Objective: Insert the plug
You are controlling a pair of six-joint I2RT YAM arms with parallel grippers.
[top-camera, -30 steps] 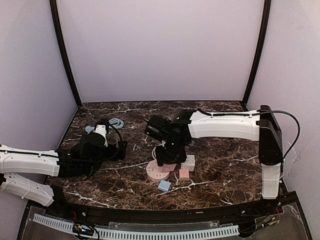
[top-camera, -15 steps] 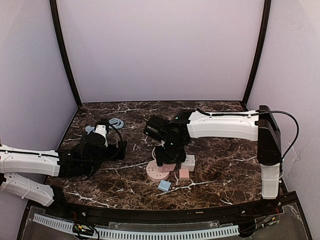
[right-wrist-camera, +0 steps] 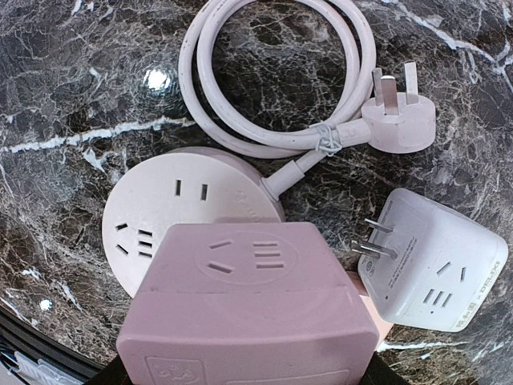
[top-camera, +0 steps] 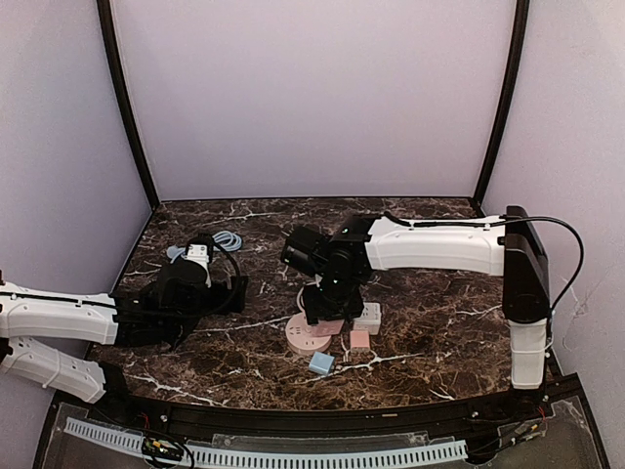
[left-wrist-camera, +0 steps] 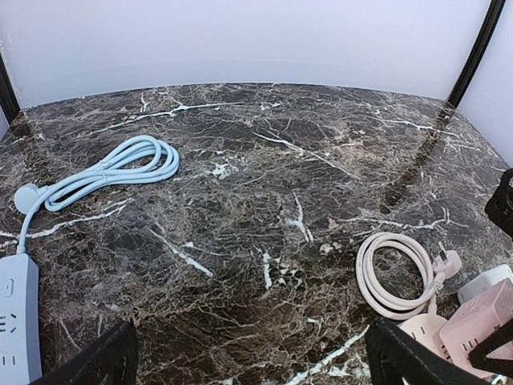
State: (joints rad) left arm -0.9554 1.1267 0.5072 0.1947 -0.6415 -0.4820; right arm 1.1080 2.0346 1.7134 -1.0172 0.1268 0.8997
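Well, over the marbled tabletop [top-camera: 439,322] the left hand [left-wrist-camera: 252,365] idles wide open and empty, while the right hand [top-camera: 327,305] grips the pink adapter [right-wrist-camera: 248,313] over the round socket [right-wrist-camera: 172,200]. I'd square its unseen pins to the slots, then press straight down.

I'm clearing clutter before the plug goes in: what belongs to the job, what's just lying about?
Job: held pink adapter; round pink socket.
Lying about: white adapter; blue power strip; blue cube; small pink cube.
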